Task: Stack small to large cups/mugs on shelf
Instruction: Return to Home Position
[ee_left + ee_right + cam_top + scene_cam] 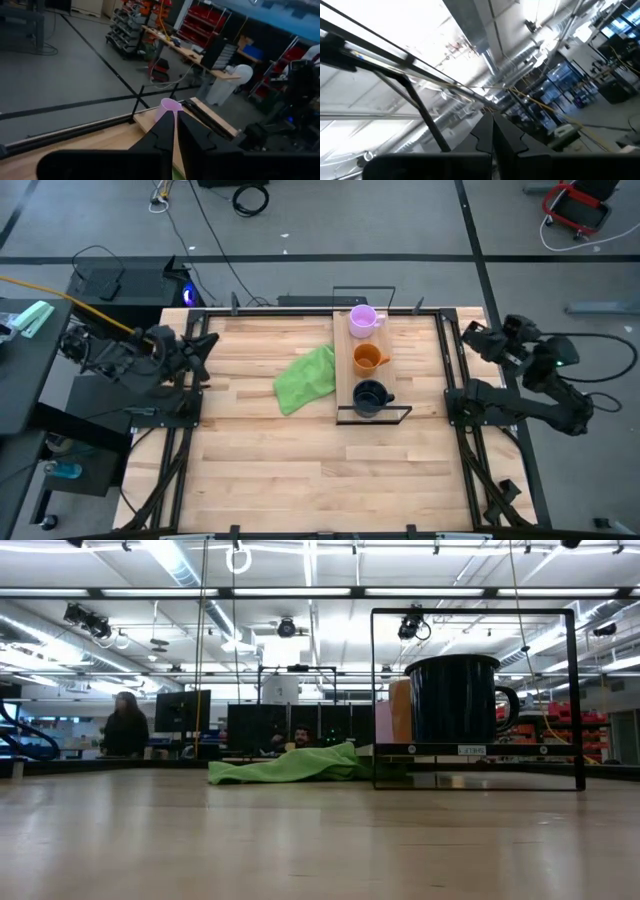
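Three mugs stand upright in a row on the shelf (345,370), a light wooden board with a black wire frame. The pale purple mug (362,320) is at the far end, the orange mug (369,359) in the middle, and the dark mug (370,397) at the near end. In the low view the dark mug (455,698) hides most of the orange mug (400,710). My left gripper (205,345) hovers shut at the table's left edge, nothing between its fingers (167,132). My right gripper (468,332) is shut at the right edge, pointing up at the ceiling (492,120).
A crumpled green cloth (306,379) lies on the tabletop against the shelf's left side, and it shows in the low view too (290,765). Bare butcher-block tabletop (300,470) stretches across the near half. People sit at desks beyond the far edge.
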You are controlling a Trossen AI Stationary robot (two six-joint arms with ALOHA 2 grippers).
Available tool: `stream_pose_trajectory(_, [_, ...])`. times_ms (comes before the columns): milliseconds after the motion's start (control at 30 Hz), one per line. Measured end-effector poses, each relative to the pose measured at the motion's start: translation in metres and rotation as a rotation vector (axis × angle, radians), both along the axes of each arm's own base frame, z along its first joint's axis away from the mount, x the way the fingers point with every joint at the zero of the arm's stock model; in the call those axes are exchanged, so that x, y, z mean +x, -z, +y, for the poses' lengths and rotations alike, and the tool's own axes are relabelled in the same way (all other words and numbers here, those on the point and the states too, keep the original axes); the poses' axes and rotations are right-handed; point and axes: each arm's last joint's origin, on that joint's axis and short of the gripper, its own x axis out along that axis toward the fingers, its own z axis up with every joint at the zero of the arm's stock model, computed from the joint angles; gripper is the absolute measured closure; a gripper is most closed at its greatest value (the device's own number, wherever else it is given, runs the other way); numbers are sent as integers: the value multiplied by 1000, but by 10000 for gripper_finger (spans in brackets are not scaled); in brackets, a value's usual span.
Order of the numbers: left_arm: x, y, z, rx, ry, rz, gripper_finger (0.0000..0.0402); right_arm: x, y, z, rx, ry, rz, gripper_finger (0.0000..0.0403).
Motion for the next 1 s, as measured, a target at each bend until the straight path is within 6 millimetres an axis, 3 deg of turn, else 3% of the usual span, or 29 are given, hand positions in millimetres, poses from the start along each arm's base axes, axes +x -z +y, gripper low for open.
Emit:
stream_pose_trajectory(200, [-18, 20, 4, -26, 18, -64, 379, -13, 4, 5, -12, 20, -15, 391])
stream_pose_trajectory(333, [-22, 26, 3, -41, 65, -90, 383, -11, 8, 3, 10, 36, 25, 391])
stream_pose_trajectory(500, [-16, 4, -5, -20, 244, -133, 377, -5, 7, 1, 17, 43, 46, 391])
stream_pose_trajectory(667, [-11, -20, -14, 173, 491, -198, 371, -3, 7, 0, 19, 44, 52, 391])
stream_pose_trajectory(767, [-12, -24, -16, 270, 596, -204, 370, -4, 6, 0, 14, 44, 38, 391])
stream_pose_trajectory(867, [-11, -28, -20, 244, 711, -285, 372, -4, 5, 0, 11, 44, 31, 391])
stream_pose_trajectory(1000, [-8, -29, -33, 437, 1010, -319, 378, -4, 5, 0, 17, 41, 31, 391])
